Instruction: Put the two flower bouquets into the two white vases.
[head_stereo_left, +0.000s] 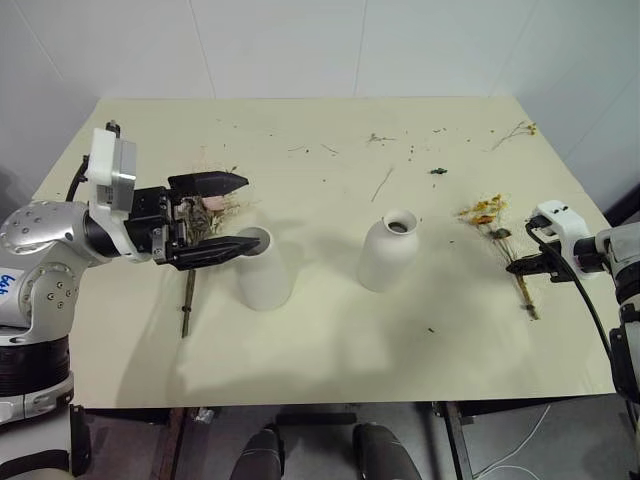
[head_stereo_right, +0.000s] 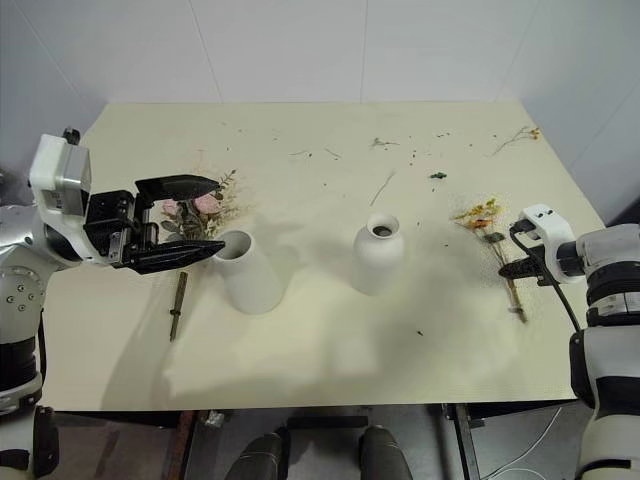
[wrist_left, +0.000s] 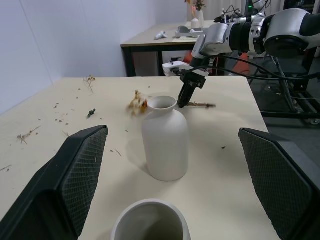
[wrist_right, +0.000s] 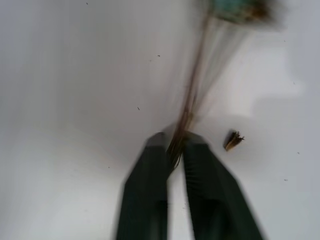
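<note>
- Left gripper (head_stereo_right: 188, 220): jaws wide apart, empty, hovering level above the pink rose bouquet (head_stereo_right: 195, 212) lying on the worktop (head_stereo_right: 320, 330), beside the wide-mouthed vase (head_stereo_right: 248, 272).
- Mid-worktop: narrow-necked vase (head_stereo_right: 378, 254), upright, well apart from both grippers, open room all round.
- Right gripper (head_stereo_left: 522, 266): clamped on the stem of the yellow-orange bouquet (head_stereo_left: 487, 212), long axis running front to back, near the worktop's right edge; likely lift next, toward the narrow-necked vase.

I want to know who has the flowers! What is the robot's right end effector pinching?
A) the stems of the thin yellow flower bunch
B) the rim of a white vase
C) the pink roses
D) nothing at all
A: the right end effector is shut on the stems of the yellow flower bunch, lying on the table.
</note>
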